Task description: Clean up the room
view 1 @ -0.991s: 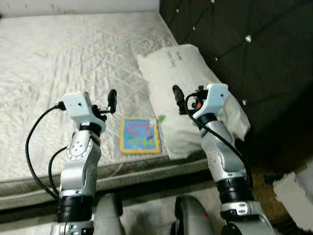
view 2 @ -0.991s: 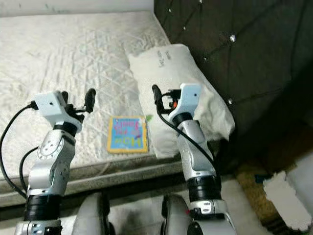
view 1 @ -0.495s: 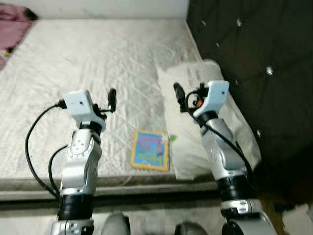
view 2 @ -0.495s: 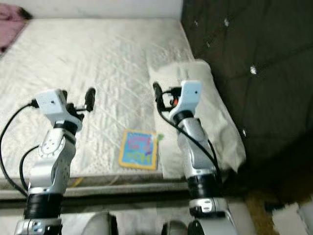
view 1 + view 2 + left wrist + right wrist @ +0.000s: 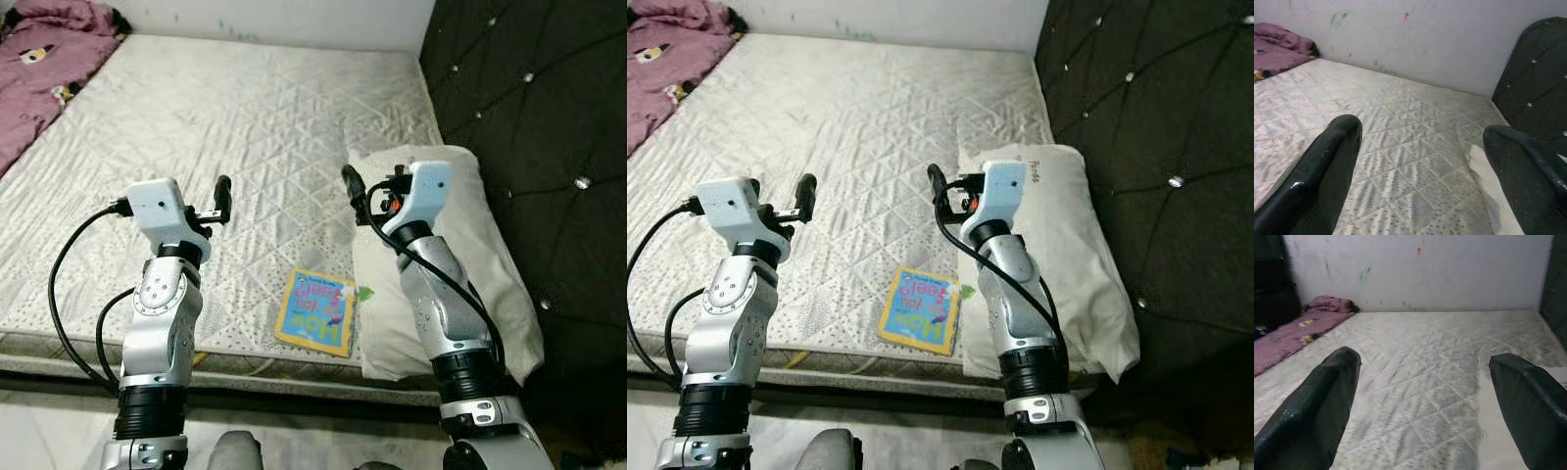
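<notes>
A colourful children's book (image 5: 315,311) lies flat on the grey quilted mattress (image 5: 245,127), near its front edge and just left of a white pillow (image 5: 470,264). Both my arms are raised above the bed's front edge. My left gripper (image 5: 221,192) hovers to the left of the book and holds nothing. Above the pillow's left edge, behind the book, is my right gripper (image 5: 351,182). In the left wrist view the black fingers (image 5: 1327,161) stand wide apart, and in the right wrist view the fingers (image 5: 1317,401) are spread too. Both grippers are open.
A pink blanket (image 5: 39,69) is bunched at the far left corner of the bed. A dark tufted headboard (image 5: 529,117) runs along the right side. A white wall (image 5: 1415,39) stands behind the bed. The mattress front edge (image 5: 255,367) is just before my body.
The camera has swung left and lifted, so more of the bed and the pink blanket came into view. Both arms keep the same raised pose; the book and pillow lie as before.
</notes>
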Motion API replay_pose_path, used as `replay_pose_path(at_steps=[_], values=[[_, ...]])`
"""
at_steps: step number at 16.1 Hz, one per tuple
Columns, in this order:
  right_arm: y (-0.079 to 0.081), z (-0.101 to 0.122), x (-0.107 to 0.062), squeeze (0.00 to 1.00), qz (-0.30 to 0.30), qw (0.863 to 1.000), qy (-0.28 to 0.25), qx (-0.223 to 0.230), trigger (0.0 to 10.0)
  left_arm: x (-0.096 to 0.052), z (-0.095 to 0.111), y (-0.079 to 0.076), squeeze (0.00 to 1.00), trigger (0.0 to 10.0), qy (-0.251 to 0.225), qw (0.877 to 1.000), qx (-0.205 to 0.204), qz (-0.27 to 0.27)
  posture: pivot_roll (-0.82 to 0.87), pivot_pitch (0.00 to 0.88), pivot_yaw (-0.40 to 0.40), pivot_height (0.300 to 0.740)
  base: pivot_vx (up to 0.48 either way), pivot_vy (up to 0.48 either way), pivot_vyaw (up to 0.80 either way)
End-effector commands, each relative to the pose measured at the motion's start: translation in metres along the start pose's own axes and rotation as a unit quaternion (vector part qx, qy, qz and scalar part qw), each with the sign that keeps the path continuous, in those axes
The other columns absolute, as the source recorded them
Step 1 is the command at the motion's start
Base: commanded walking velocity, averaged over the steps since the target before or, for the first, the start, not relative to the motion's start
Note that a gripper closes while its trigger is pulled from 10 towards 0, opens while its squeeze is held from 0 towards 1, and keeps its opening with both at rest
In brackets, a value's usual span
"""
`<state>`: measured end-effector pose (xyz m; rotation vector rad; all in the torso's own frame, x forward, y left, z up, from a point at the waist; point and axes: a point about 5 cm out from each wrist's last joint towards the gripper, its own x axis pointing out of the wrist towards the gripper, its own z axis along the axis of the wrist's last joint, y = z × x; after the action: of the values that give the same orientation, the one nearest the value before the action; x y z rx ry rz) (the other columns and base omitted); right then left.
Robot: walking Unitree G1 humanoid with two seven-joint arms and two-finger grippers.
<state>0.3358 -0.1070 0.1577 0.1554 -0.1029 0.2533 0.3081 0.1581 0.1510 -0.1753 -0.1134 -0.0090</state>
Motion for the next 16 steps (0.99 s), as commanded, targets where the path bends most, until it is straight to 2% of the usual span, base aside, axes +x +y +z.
replay_pose_path(at_steps=[1, 4, 9, 16], values=[[-0.0046, -0.0023, 0.0002, 0.0, -0.011, 1.0, 0.008, -0.004, 10.0, 0.0007, -0.0024, -0.0023, 0.0, 10.0, 0.008, 1.0, 0.0, -0.005, -0.08, 0.0, -0.01, 0.74, 0.0, 0.0, 0.0], [-0.0044, -0.0015, 0.0008, 0.0, -0.006, 1.0, 0.006, -0.018, 10.0, 0.0014, -0.0025, -0.004, 0.0, 10.0, 0.01, 1.0, -0.004, -0.011, -0.08, 0.0, -0.013, 0.74, 0.0, 0.0, 0.0], [-0.0067, -0.0032, 0.0016, 0.0, -0.018, 1.0, 0.009, -0.013, 10.0, 0.0022, -0.0039, -0.0032, 0.0, 10.0, 0.014, 1.0, -0.01, -0.009, -0.08, 0.0, -0.012, 0.74, 0.0, 0.0, 0.0], [-0.008, -0.0043, 0.0031, 0.0, -0.024, 0.999, 0.012, -0.02, 10.0, 0.0036, -0.0056, -0.0031, 0.0, 10.0, 0.019, 1.0, -0.018, -0.008, -0.08, 0.0, -0.014, 0.74, 0.0, 0.48, -0.08]])
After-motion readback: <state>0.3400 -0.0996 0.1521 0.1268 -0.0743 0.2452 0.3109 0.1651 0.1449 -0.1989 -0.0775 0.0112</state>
